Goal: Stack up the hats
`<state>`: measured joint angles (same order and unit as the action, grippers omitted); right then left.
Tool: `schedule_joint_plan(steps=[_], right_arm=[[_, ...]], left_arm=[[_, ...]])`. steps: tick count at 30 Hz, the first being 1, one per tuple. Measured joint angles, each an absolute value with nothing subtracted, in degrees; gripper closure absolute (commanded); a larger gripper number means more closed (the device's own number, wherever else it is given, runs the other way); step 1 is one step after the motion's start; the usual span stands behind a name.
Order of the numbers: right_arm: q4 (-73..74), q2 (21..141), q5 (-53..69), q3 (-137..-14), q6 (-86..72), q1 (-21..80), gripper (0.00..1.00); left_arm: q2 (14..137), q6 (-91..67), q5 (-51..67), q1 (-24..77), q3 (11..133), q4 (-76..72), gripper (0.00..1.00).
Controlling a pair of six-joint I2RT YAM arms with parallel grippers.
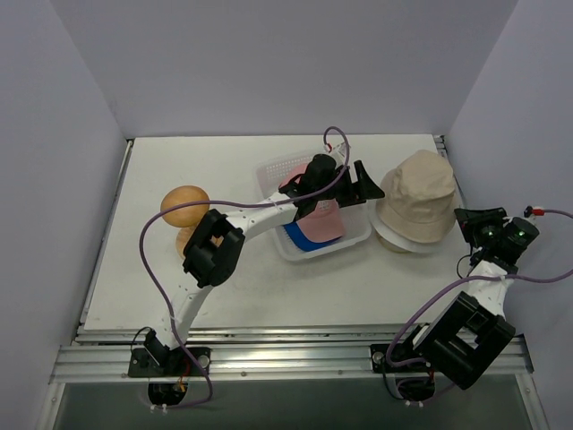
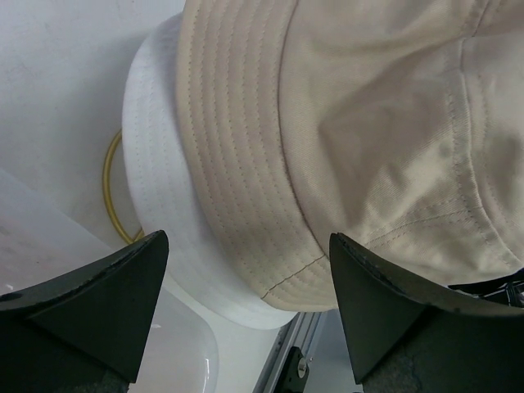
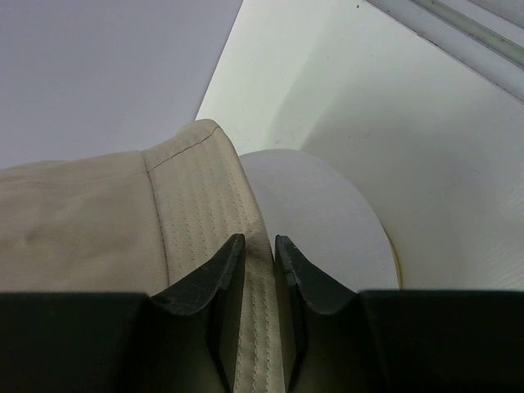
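Note:
A beige bucket hat [image 1: 416, 193] sits on top of a whitish hat [image 1: 398, 240] at the right of the table. My right gripper [image 1: 464, 219] is shut on the beige hat's brim; in the right wrist view [image 3: 260, 246] the stitched brim [image 3: 205, 213] runs between the jaws above the whitish hat [image 3: 327, 221]. My left gripper [image 1: 363, 184] is open and empty, just left of that stack; its wrist view [image 2: 250, 270] shows the beige hat [image 2: 368, 123] and whitish hat [image 2: 164, 164] close ahead. A pink cap [image 1: 324, 215] and a blue cap [image 1: 300, 237] lie in the basket.
The clear plastic basket [image 1: 269, 170] stands mid-table under my left arm. A smooth orange-brown dome [image 1: 184, 204] stands at the left. A yellow ring [image 2: 110, 188] shows under the whitish hat. The table's right edge rail [image 1: 443, 143] is close to the stack.

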<state>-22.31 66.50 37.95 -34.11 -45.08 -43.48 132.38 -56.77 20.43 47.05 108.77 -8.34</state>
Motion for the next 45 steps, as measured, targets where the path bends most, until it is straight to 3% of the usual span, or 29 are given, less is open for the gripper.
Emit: schedule_joint_plan(steps=[8, 29, 35, 38, 45], right_arm=[[-23.6, 67.6, 38.0, -33.3, -45.6, -43.5, 1.0], [-26.0, 70.9, 38.1, -29.5, -43.2, -43.5, 1.0], [-26.4, 71.0, 38.3, -29.4, -43.0, -43.5, 1.0], [-26.4, 71.0, 38.3, -29.4, -42.8, -43.5, 1.0], [-26.9, 71.0, 38.4, -28.3, -42.4, -43.5, 1.0]], left_arm=[[133.3, -57.5, 20.4, 47.0, 110.3, -10.0, 0.15], [135.7, -58.4, 20.9, 47.3, 113.3, -11.0, 0.15], [136.9, -58.5, 21.1, 47.7, 114.9, -11.0, 0.19], [137.7, -58.7, 21.2, 47.9, 115.7, -11.1, 0.29], [138.1, -59.4, 21.3, 48.1, 115.7, -11.2, 0.79]])
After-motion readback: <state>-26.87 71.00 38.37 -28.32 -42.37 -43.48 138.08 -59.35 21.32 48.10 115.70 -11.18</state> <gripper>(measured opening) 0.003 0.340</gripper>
